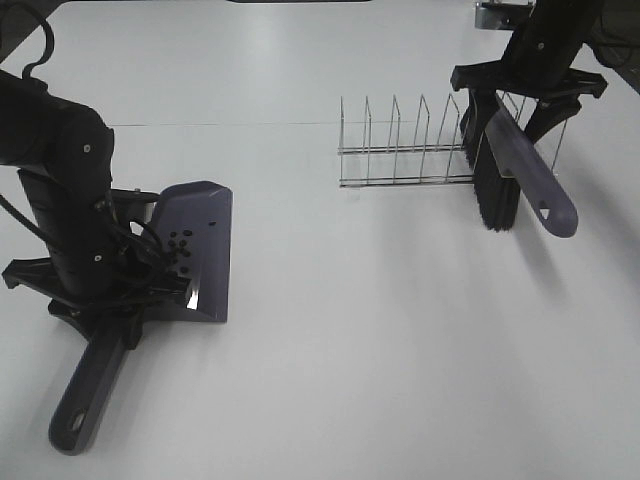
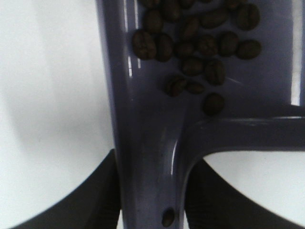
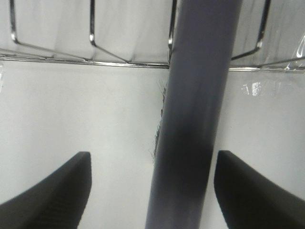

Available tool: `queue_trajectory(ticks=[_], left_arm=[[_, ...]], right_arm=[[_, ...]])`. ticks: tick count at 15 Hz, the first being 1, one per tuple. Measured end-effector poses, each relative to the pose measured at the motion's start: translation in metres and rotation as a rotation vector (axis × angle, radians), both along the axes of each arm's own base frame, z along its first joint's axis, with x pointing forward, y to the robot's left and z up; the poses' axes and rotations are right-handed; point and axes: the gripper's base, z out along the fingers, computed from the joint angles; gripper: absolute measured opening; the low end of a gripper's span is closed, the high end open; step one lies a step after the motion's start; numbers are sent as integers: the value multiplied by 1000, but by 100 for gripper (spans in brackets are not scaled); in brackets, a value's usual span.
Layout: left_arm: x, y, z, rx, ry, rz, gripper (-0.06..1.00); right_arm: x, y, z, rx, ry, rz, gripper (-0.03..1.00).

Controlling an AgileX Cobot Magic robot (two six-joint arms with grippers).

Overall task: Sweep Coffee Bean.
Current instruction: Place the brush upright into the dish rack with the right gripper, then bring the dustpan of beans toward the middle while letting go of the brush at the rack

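Exterior high, dustpan (image 1: 200, 250): purple, flat on the white table (image 1: 380, 360) at the left, handle toward the near edge.
Exterior high, coffee bean (image 1: 180, 245): small dark cluster inside the pan, near its back wall; none seen loose on the table.
Exterior high, left gripper (image 1: 110, 290): over the pan's handle neck, clamped on it.
Exterior high, wire rack (image 1: 420, 150): chrome, far right of centre, slots bare except at its right end.
Exterior high, brush (image 1: 515, 175): purple handle, black bristles, leaning at the rack's right end, handle tip pointing to the near right.
Exterior high, right gripper (image 1: 525, 95): above the brush, fingers spread to either side of it.
Exterior high, open room: broad bare table between pan and rack, and along the near edge.

Left wrist, dustpan (image 2: 152, 143): handle neck running between two dark fingers (image 2: 95, 200), pressed from both sides.
Left wrist, coffee bean (image 2: 195, 43): about twenty beans heaped on the pan floor just past the neck, one a little apart from the heap.

Right wrist, brush (image 3: 195, 109): blurred handle between the fingers (image 3: 57, 191), close beside the right one, clear gap only on the left, not gripped.
Right wrist, wire rack (image 3: 95, 52): rails and loops just beyond the handle.
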Motion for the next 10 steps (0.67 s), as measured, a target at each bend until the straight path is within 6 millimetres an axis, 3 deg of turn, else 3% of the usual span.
queue_trajectory(ticks=[6, 10], left_arm=[[1, -1, 1, -1, -3, 1, 34], [19, -10, 5, -27, -38, 10, 34]], right_arm=[[-11, 2, 55, 42, -112, -4, 63], [-19, 4, 83, 67, -169, -6, 63]])
